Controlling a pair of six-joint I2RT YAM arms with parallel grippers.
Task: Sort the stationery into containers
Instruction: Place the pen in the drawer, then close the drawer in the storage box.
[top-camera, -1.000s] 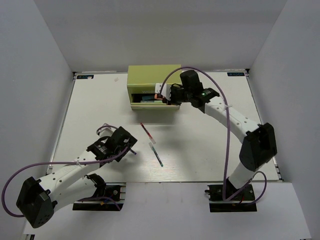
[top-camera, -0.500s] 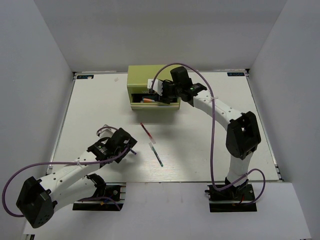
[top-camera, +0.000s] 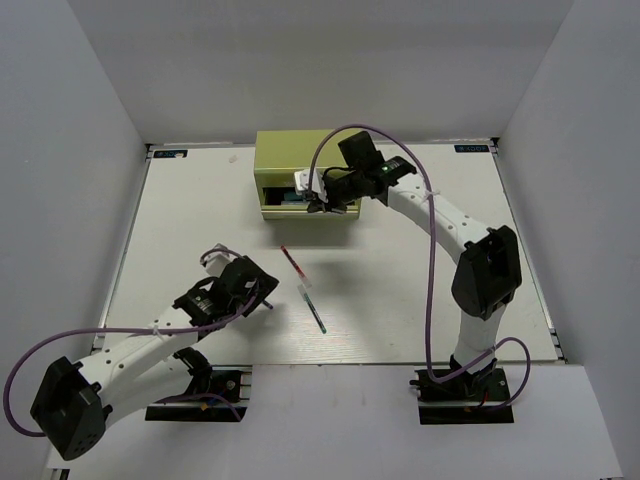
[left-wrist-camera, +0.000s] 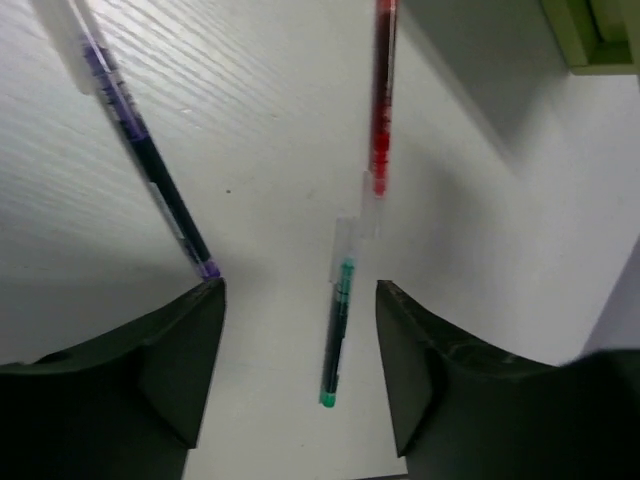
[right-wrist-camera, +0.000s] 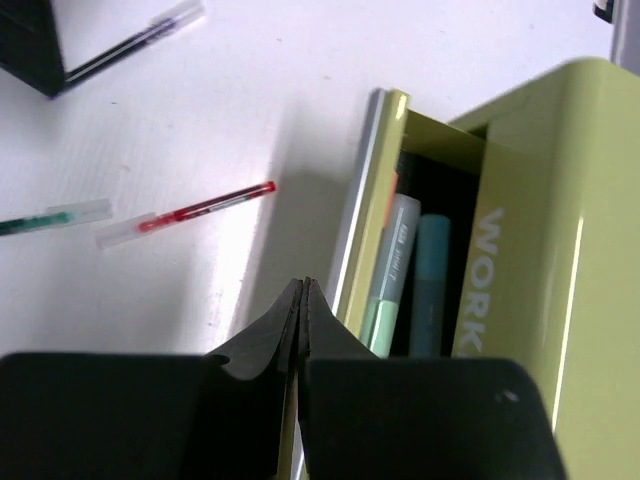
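Note:
The olive tool chest (top-camera: 305, 165) stands at the back with one front drawer (right-wrist-camera: 372, 230) pulled out. In the drawer lie a pale green marker (right-wrist-camera: 385, 295), a light blue marker (right-wrist-camera: 430, 280) and a bit of orange (right-wrist-camera: 394, 200). My right gripper (top-camera: 318, 197) is shut and empty, its tips (right-wrist-camera: 303, 287) over the drawer's front edge. The red pen (top-camera: 294, 262) and the teal-green pen (top-camera: 312, 306) lie mid-table. My left gripper (left-wrist-camera: 300, 335) is open, low over the dark blue pen's end. The dark blue pen (left-wrist-camera: 140, 150) lies by its left finger.
White walls enclose the table (top-camera: 420, 290) on three sides. The chest's corner (left-wrist-camera: 590, 40) shows at the top right of the left wrist view. The right arm reaches across the back right of the table to the chest.
My right gripper slid left along the open drawer and is now shut and empty; the white and orange thing it held is gone from it. My left gripper shifted slightly.

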